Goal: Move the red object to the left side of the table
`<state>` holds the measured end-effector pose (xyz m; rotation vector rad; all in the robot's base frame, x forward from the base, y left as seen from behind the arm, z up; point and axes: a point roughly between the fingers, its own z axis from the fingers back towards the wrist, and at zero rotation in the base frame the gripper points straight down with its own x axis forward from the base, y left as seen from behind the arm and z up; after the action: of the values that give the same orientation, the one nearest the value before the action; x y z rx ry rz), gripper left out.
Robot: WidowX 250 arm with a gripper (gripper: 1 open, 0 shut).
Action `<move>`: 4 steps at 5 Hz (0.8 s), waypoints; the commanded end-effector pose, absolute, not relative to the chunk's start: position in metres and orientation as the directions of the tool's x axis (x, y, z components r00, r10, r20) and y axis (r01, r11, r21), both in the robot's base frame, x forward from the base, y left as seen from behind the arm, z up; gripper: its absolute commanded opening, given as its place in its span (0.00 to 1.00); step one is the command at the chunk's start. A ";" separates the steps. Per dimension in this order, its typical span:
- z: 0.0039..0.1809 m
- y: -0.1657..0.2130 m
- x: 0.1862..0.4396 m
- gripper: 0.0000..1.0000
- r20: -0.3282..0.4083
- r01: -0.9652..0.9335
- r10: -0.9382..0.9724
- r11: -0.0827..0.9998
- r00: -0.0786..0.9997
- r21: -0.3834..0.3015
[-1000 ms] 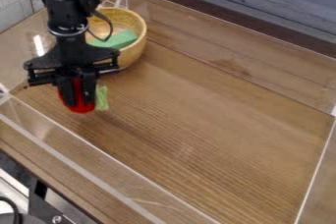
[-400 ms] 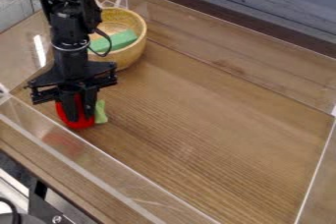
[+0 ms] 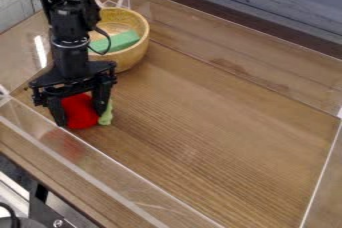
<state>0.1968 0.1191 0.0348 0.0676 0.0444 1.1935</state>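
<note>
**On the table's left side, red toy fruit between spread fingers**

Near the left acrylic wall (image 3: 54, 150), on brown wood-grain table (image 3: 227, 122): the red object (image 3: 83, 115), small, rounded and matte, with a light-green leafy end (image 3: 106, 116) poking out to its right. Sits on the tabletop, far smaller than the tan wooden bowl (image 3: 127, 32) behind it. Flat green block (image 3: 123, 40) lying inside that bowl, toward the far-left corner.

Bordered all round by low clear walls: one running close along the left and near sides of the fruit, another closing off the far right end. Wide stretch of bare wood to the right and toward the near right corner; little room left between the fruit and the left wall. Bowl well apart from the fruit, on its far side.

Directly above the fruit, black gripper (image 3: 80, 105) pointing straight down, arm rising upright out of the top edge with cables trailing beside it. Fingers spread wide, released rather than clamped, one black fingertip (image 3: 56, 111) down on the fruit's left and the other on its right, straddling it. Cannot tell whether either fingertip touches the red surface. Crossbar of the gripper level above the fruit, partly hiding its top.
</note>
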 end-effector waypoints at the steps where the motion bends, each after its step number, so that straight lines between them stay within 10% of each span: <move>1: 0.039 0.128 0.202 0.00 0.006 -0.946 0.948 0.317 0.318 0.061; 2: 0.038 0.130 0.204 0.00 -0.016 -0.961 0.963 0.268 0.267 0.063; 3: 0.037 0.130 0.203 1.00 -0.031 -0.966 0.968 0.250 0.249 0.068; 4: 0.035 0.130 0.203 1.00 -0.046 -0.969 0.972 0.235 0.232 0.070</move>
<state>0.2002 0.1240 0.0292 0.0293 0.1145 1.3168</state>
